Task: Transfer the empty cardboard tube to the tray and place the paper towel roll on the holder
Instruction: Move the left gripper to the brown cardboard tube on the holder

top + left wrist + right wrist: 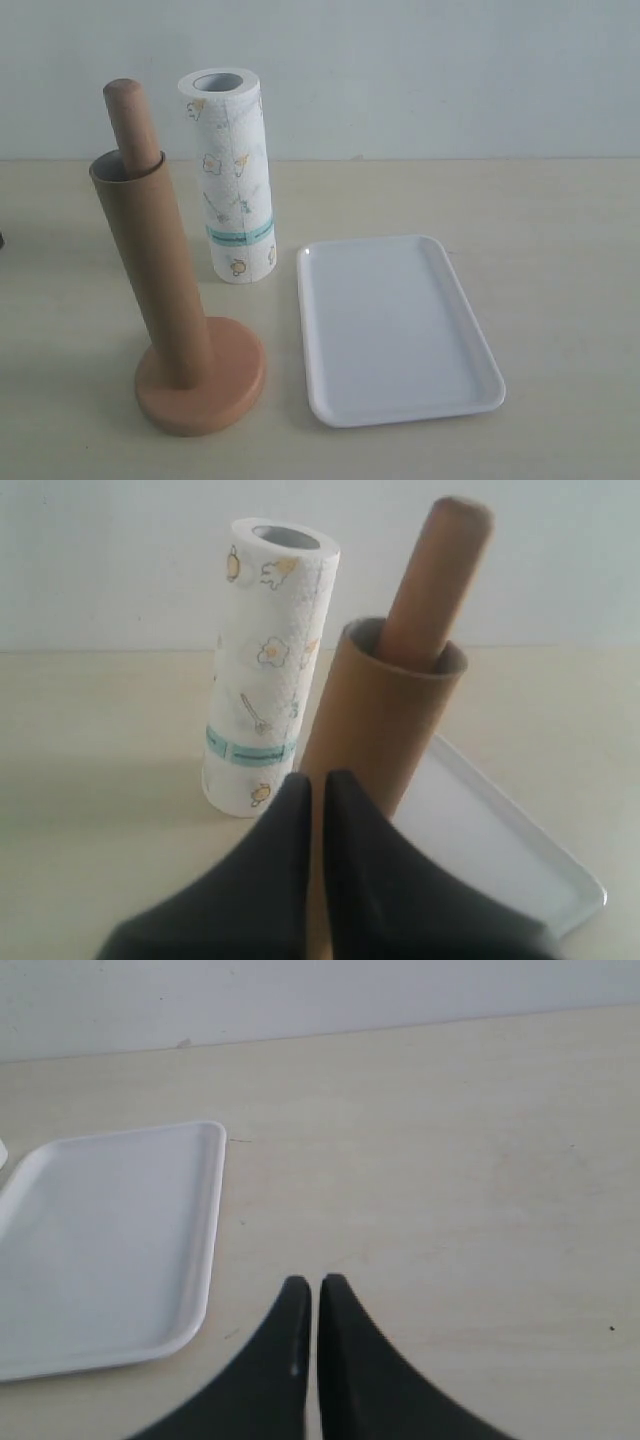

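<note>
The empty cardboard tube (152, 265) stands slipped over the holder's dowel (131, 118), whose rounded top sticks out above it; the holder's disc base (235, 385) rests on the table. Behind them the paper towel roll (232, 180) stands upright. The white tray (400, 330) lies flat to the right with nothing on it. Neither gripper shows in the exterior view. In the left wrist view my left gripper (318, 780) is shut with nothing in it, short of the tube (375, 710) and beside the roll (265, 670). My right gripper (314, 1282) is shut over bare table beside the tray (100, 1250).
A pale wall stands behind the table's far edge (450, 158). Bare tabletop (560, 260) stretches to the right of the tray and in front of it.
</note>
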